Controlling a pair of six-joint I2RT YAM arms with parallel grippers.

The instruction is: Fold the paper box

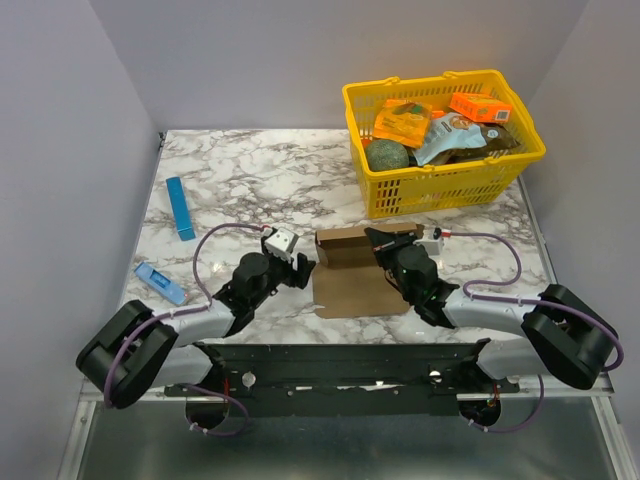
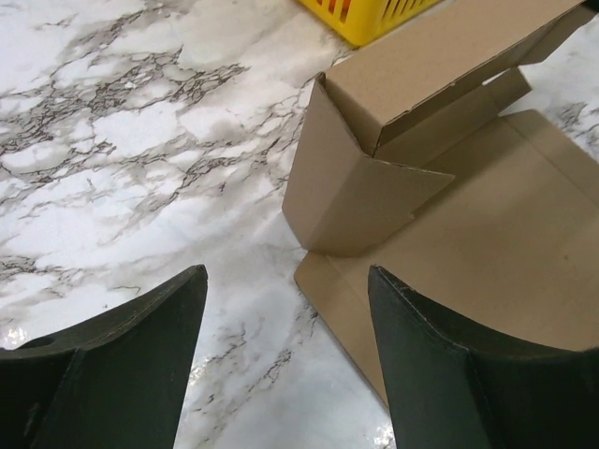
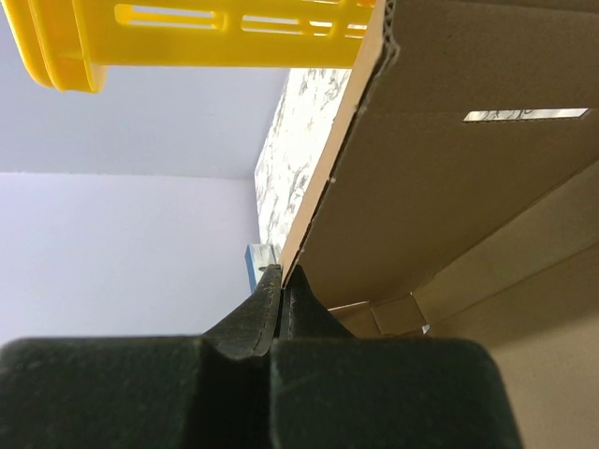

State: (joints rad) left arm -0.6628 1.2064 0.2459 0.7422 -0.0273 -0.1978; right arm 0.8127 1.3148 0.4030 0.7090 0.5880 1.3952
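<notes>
paper box: right side cut by frame edge | basket: only a corner in view

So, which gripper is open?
The left gripper: its fingers stand wide apart over the table beside the box. The right gripper is shut on the box's edge.

A white marble-patterned table with grey veins filled the middle of the top view, reaching up to the pale back wall. A yellow basket stood on it at the upper right, close to the right edge. A thin blue strip lay at the left, and a smaller light-blue item lay below it toward the lower left. At the centre lay the brown paper box, its flat panel spread on the marble and its upper part folded up into a low wall.
</notes>
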